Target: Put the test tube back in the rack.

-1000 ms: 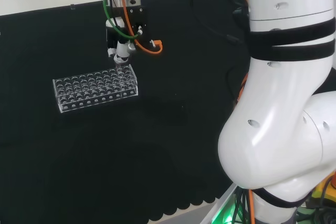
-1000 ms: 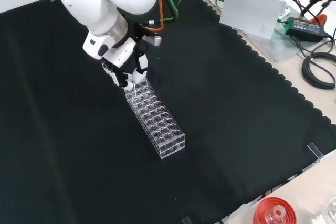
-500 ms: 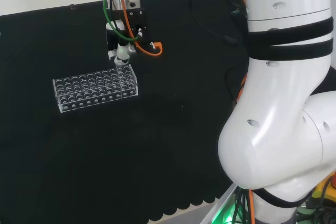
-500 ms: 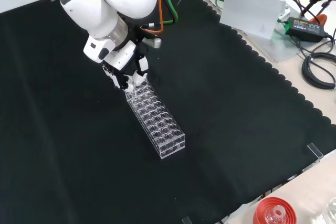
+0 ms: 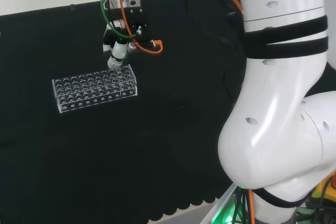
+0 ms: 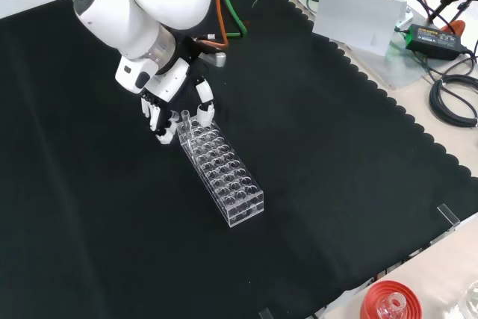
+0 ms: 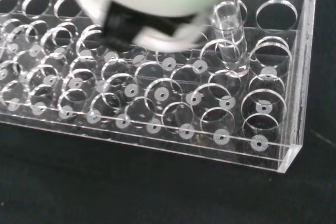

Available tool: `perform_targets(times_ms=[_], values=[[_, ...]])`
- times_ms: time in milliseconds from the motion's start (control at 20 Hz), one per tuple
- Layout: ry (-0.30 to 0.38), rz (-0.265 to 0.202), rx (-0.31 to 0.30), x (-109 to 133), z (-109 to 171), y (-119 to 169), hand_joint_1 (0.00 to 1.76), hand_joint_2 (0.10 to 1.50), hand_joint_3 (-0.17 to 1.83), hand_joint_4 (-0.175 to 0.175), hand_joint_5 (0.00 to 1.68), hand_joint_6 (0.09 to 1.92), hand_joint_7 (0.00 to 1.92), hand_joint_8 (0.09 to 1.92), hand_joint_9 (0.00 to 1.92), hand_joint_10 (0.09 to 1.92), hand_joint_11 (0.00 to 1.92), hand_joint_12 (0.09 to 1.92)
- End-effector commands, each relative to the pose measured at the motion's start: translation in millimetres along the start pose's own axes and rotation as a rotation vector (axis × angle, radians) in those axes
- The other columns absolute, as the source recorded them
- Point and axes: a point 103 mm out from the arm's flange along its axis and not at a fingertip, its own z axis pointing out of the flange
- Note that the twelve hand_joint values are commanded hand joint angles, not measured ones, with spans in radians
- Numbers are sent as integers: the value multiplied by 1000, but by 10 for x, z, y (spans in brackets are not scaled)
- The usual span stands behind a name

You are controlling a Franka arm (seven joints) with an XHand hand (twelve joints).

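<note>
Test tube (image 6: 184,120) standing upright in the second hole from the end of the clear rack (image 6: 222,169), at the end nearest the arm in the front view; hand (image 6: 173,106) just above that end, fingers spread open, holding nothing; black cloth (image 6: 336,184) under the rack.

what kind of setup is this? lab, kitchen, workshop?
Most likely a robotics lab bench set up for lab-ware handling. A clear test tube rack sits on a black cloth with a test tube standing near its end; the arm's hand is beside it, and cables and electronics lie past the cloth's edge.
</note>
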Motion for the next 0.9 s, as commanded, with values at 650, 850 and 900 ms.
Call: perform_targets(times_ms=[650,850,900], values=[[90,-17,-179,-126,-1056,-857,980,521,487,-6,271,624,413,982,712,977,492,1493],[131,-6,-292,-133,-1404,-1281,955,542,491,-9,278,615,414,980,696,976,471,1497],[138,0,-311,-135,-1456,-1381,949,548,492,-12,281,615,414,980,693,975,469,1497]])
